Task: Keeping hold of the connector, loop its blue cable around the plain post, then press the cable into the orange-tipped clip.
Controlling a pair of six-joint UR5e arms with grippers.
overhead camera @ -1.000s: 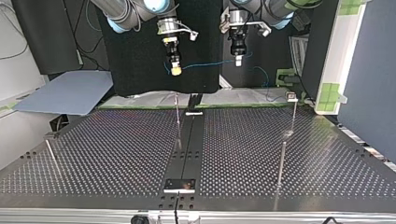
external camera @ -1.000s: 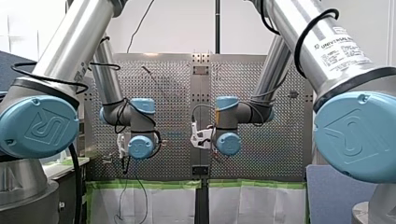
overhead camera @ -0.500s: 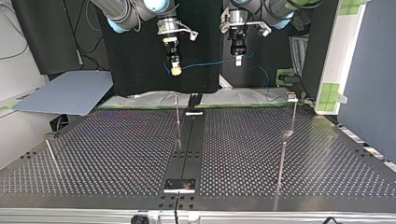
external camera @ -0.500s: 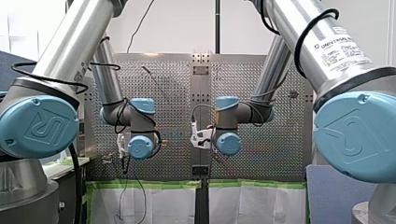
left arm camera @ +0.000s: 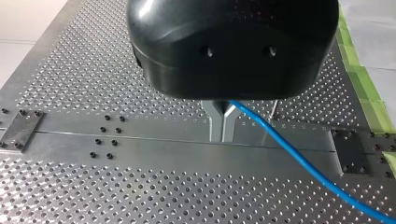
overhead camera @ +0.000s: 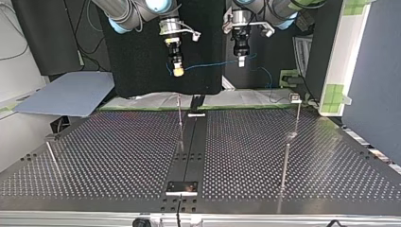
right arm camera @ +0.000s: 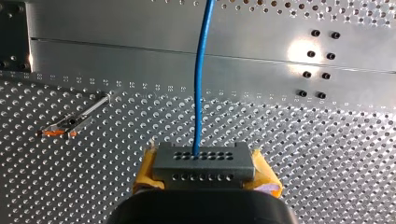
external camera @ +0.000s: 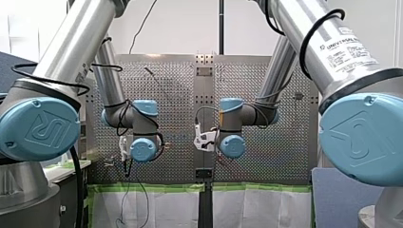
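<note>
right gripper [right arm camera: 204,174] yellow pads [right arm camera: 145,173] clamped on grey multi-hole connector block [right arm camera: 204,161]; thin blue cable [right arm camera: 200,70] runs from it to left gripper [left arm camera: 223,126], metal fingers [left arm camera: 215,122] pinched shut on cable.

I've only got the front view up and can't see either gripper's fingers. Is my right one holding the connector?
Observer: Yes. In the right wrist view the right gripper clamps the grey connector between its yellow pads, and the blue cable runs out ahead.
Operator: And my left?
Observer: The left wrist view shows the left gripper with its metal fingers shut on the cable.
Operator: Any post looped yet?
Observer: No. In the top view the cable hangs between the raised grippers, above the table, touching none of the posts.
</note>
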